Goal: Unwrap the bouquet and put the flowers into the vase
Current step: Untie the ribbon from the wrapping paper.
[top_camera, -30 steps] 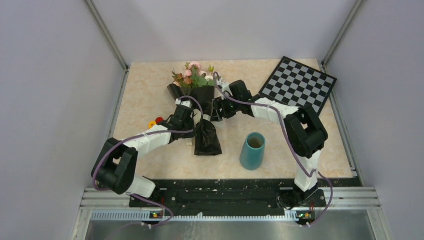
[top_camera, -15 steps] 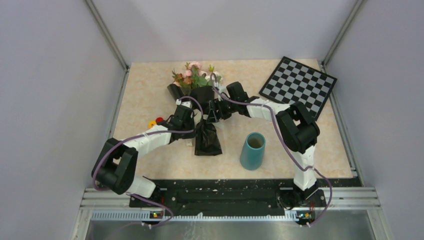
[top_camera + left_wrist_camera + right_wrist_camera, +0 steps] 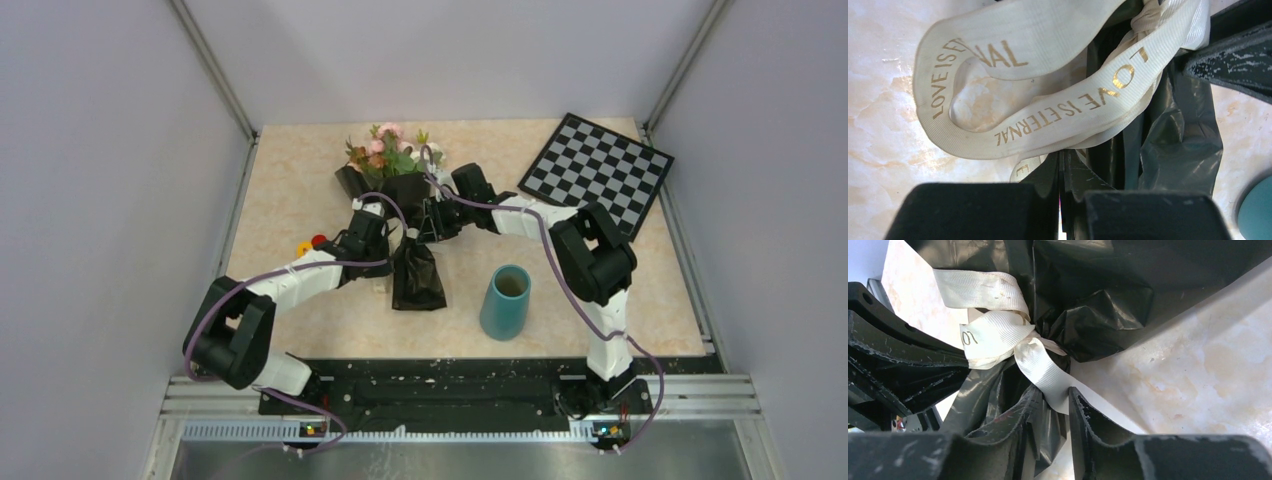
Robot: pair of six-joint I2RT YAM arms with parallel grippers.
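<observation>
Left arm [image 3: 300, 275], right arm [image 3: 530, 215] converge on bouquet [image 3: 415, 282]; right jaws straddle ribbon [image 3: 998, 335].

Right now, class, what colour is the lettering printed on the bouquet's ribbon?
Gold lettering on a cream ribbon, clearest in the left wrist view.

"LOVE IS ETERNAL" is printed repeatedly in gold capitals along the cream ribbed fabric ribbon [image 3: 1073, 107], knotted at one o'clock.
</observation>
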